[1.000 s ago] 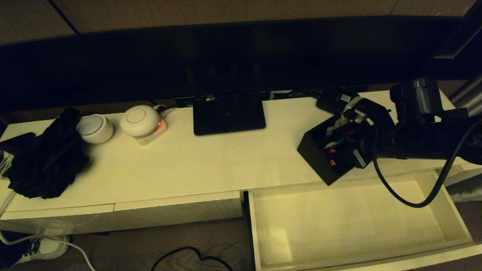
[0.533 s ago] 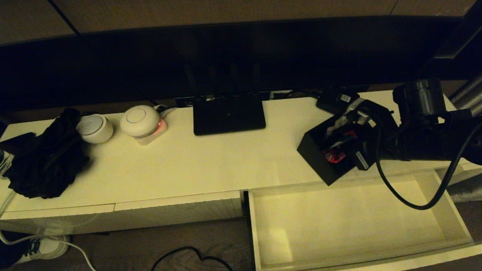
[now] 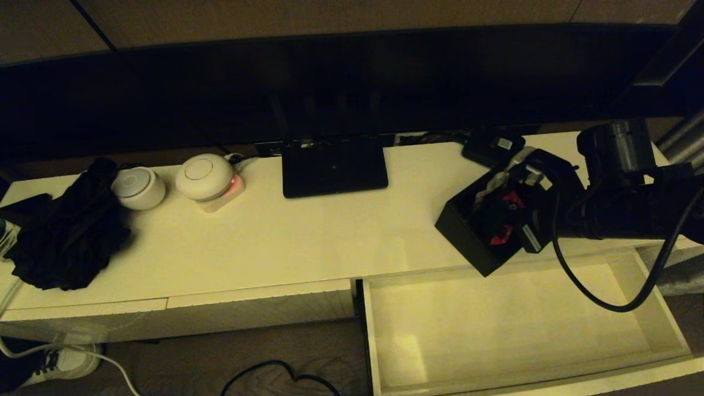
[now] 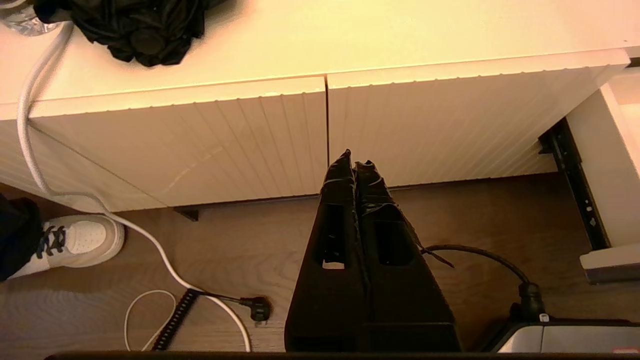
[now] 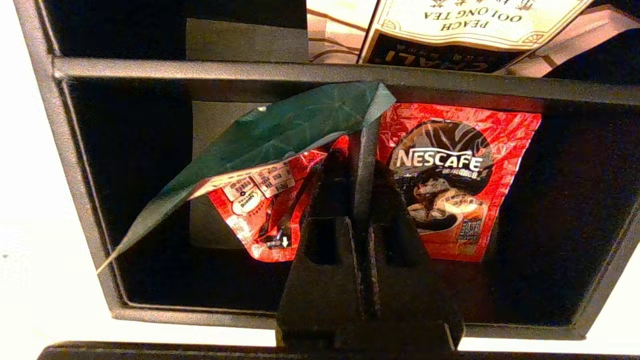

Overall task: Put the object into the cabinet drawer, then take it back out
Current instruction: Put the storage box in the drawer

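Observation:
The black divided box point(image 3: 466, 231) rests at an angle on the cabinet top's front right edge, just above the back of the open drawer point(image 3: 495, 324). My right gripper point(image 3: 511, 217) reaches into the box from the right. In the right wrist view the right gripper point(image 5: 357, 160) is shut on an inner divider point(image 5: 364, 140), with red Nescafe packets point(image 5: 452, 165), a green packet point(image 5: 280, 135) and white tea packets point(image 5: 470, 20) around it. The drawer's pale interior holds nothing. My left gripper point(image 4: 354, 161) is shut on nothing, low in front of the closed ribbed fronts point(image 4: 425, 125).
On the cabinet top are a black router point(image 3: 334, 165), a small flat black device point(image 3: 492, 147), two round white devices point(image 3: 137, 188) point(image 3: 204, 176) and a black cloth point(image 3: 69, 236). A dark screen runs along the back. Cables point(image 4: 150, 240) and a shoe point(image 4: 80, 240) lie on the floor.
The right gripper and the box have shifted slightly right and down toward the drawer, and the gripper has closed. The left arm has not moved.

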